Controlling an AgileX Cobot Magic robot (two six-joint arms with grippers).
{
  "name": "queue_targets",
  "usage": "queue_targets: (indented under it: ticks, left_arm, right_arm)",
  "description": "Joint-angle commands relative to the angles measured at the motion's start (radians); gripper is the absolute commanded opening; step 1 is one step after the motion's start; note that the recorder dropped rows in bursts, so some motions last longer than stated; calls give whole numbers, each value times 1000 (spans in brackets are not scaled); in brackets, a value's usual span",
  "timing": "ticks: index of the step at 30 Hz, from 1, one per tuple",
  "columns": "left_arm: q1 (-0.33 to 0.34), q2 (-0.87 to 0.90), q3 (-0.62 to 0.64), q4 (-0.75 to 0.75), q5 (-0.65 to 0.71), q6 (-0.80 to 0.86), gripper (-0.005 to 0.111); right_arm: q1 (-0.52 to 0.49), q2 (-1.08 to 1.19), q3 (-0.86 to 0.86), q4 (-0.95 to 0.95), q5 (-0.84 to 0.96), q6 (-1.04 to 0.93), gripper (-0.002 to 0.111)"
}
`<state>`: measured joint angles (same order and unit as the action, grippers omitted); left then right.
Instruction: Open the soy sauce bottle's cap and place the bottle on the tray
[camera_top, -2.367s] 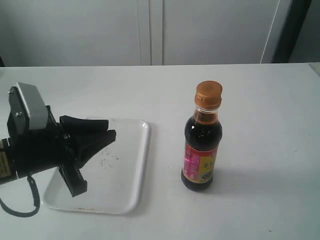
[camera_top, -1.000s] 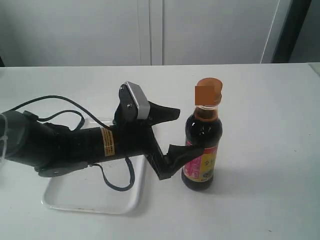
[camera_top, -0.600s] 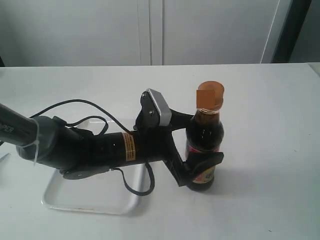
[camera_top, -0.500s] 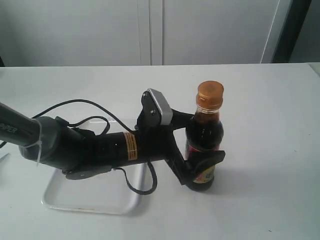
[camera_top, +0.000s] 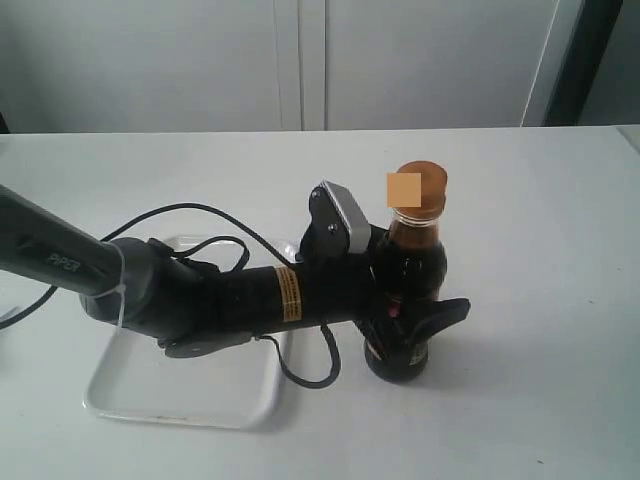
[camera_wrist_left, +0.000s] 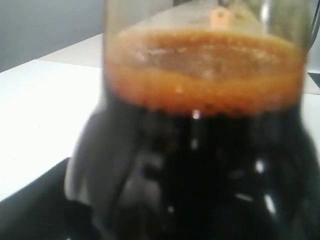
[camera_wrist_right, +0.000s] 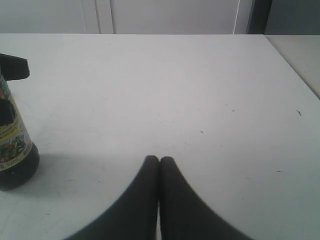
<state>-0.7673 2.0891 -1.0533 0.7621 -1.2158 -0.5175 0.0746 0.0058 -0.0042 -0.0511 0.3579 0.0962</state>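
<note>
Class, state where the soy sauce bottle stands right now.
In the exterior view the soy sauce bottle stands upright on the table, right of centre, just right of the tray, with the left gripper around its body.

Glossy clear glass or plastic on the soy sauce bottle (camera_top: 405, 290), highlights glinting off the dark liquid, a shiny printed paper label (camera_wrist_right: 9, 142) wrapped round it. The cap (camera_top: 417, 190) looks like smooth golden-brown plastic. The left gripper (camera_top: 415, 300) is matt black plastic, with a brushed silver metal camera housing (camera_top: 340, 210). White, slightly glossy plastic tray (camera_top: 190, 400). The table (camera_wrist_right: 200, 100) is matt white, lightly speckled.
</note>
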Motion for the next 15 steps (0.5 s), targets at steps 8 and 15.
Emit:
queue_targets:
  ticks: [8, 15]
  left_arm:
    - [-4, -4, -3, 35, -5, 2, 20]
    - [-4, -4, -3, 69, -5, 45, 0]
  right_arm:
    - [-6, -6, 4, -1, -18, 5, 0]
    - [-6, -6, 4, -21, -117, -96, 0]
